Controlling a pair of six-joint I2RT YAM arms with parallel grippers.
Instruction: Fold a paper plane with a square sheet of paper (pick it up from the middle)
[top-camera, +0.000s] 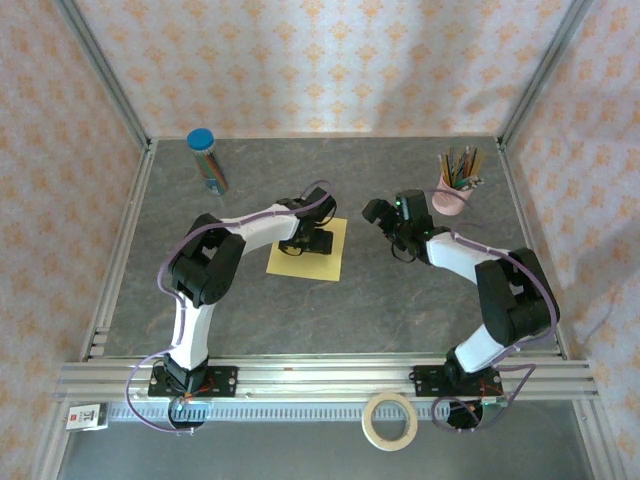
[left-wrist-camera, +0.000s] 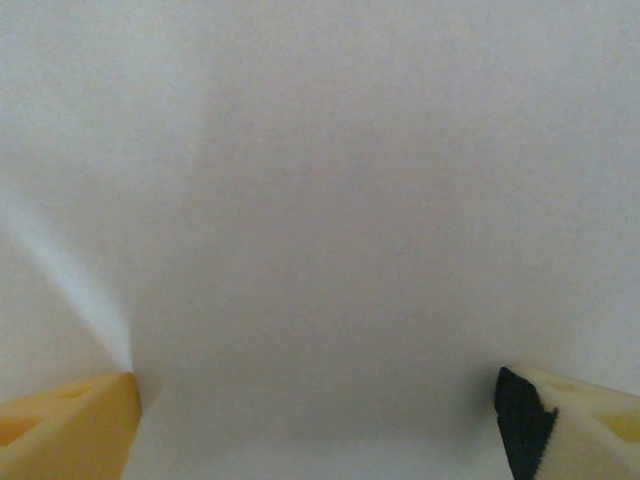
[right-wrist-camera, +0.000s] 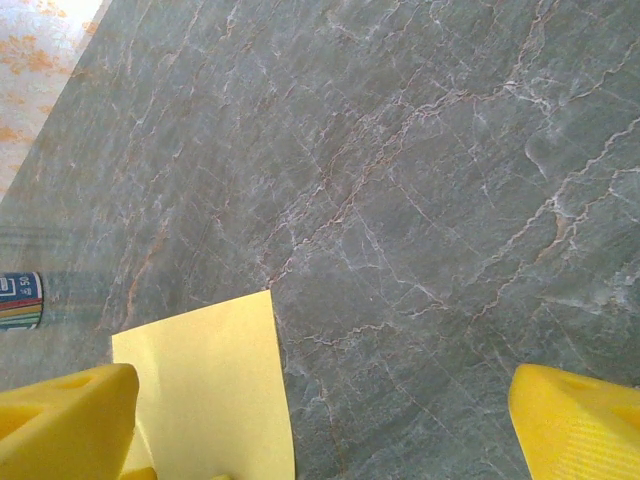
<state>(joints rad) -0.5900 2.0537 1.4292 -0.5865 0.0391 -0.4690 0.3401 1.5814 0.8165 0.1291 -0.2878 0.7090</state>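
**Table (top-camera: 400, 300):** Grey marble-patterned surface inside a frame with patterned walls. Both arms are mounted at its near edge.

**Square sheet of paper (top-camera: 327, 264):** Yellow, lying flat on the table left of centre, under the end of the left arm. The left wrist view shows its surface (left-wrist-camera: 330, 200) at close range, washed out to a pale tone. A faint ridge runs down towards the left finger. The right wrist view shows two corners of the sheet (right-wrist-camera: 215, 390) at the lower left, flat against the marble.

**Left gripper (top-camera: 306, 241):** Positioned directly over the middle of the sheet, pointing down. In its own camera the left gripper (left-wrist-camera: 315, 400) has its jaws spread wide. One finger (left-wrist-camera: 70, 425) sits at the lower left corner and the other at the lower right, with only paper between them. Nothing is pinched. The fingertips sit at or just above the paper, and contact cannot be confirmed.

**Right gripper (top-camera: 375, 213):** Held over bare table to the right of the sheet, apart from it. In the wrist view the right gripper (right-wrist-camera: 320, 410) also has its jaws wide apart. Its yellow fingers (right-wrist-camera: 65, 420) frame marble and the sheet corners. It holds nothing and touches nothing.

**Minor items:**
- Pink cup of pencils (top-camera: 450, 195) at the far right.
- Blue-capped tube (top-camera: 207, 160) at the far left.
- Tape roll (top-camera: 390, 420) on the near rail.
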